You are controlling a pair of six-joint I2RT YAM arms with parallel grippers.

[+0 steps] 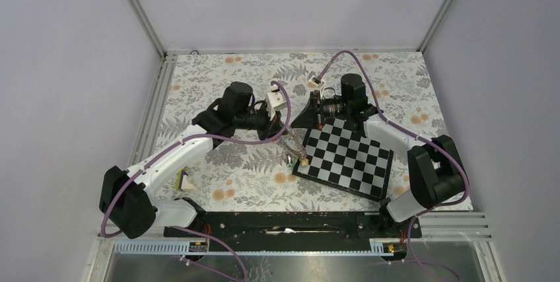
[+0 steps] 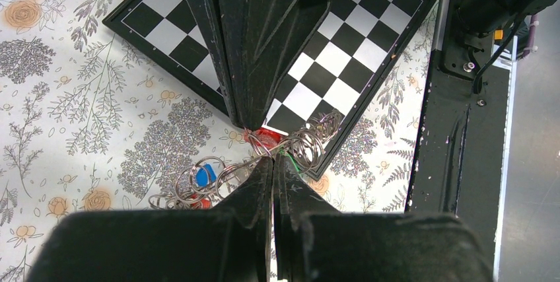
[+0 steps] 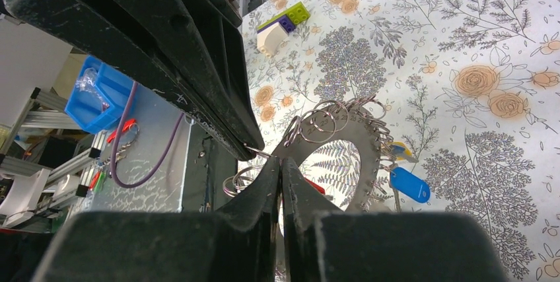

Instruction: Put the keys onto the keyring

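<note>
The left claw, pinched shut on the keyring (image 3: 360, 133) at its near rim, meets the just-opening right claw tip-to-tip; the ring and its keys (image 3: 409, 184) extend straight ahead of the right.

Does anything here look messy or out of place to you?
The chessboard lies crooked, slanted against the edges of the table. The keyring is crowded with a tangle of small wire loops, which looks messy.

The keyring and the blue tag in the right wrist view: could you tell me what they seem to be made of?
The keyring looks like dull dark grey metal: a flat matt band carrying shiny wire loops. The blue tag seems smooth plastic, given its saturated colour and soft highlight.
</note>
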